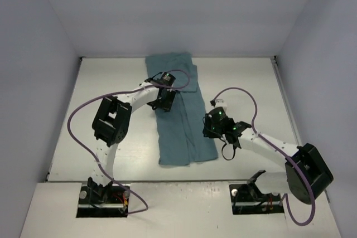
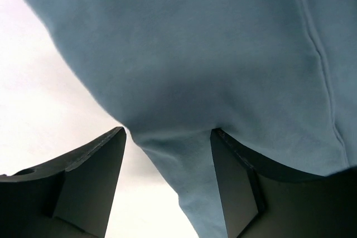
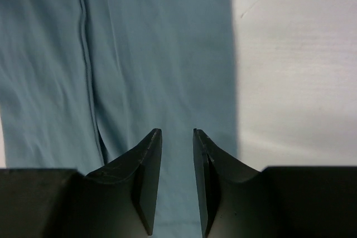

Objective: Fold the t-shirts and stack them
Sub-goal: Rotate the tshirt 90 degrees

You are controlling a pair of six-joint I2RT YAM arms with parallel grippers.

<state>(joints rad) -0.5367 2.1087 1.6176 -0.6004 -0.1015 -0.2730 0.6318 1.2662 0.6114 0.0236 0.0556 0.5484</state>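
The teal t-shirt (image 1: 181, 121) lies flat on the white table (image 1: 251, 82), folded into a long narrow strip running from far to near. My left gripper (image 1: 162, 103) hovers low over the strip's left edge, about a third of the way down. In the left wrist view its jaws (image 2: 167, 132) stand wide open with the shirt's edge (image 2: 212, 54) between them. My right gripper (image 1: 215, 126) is over the strip's right edge, nearer to me. In the right wrist view its jaws (image 3: 177, 132) stand a narrow gap apart, empty, above the shirt (image 3: 156, 54).
Pale walls close the table in at the back and both sides. Purple cables (image 1: 234, 90) loop off both arms. Bare table shows left of the shirt (image 2: 44, 98) and right of it (image 3: 295, 54).
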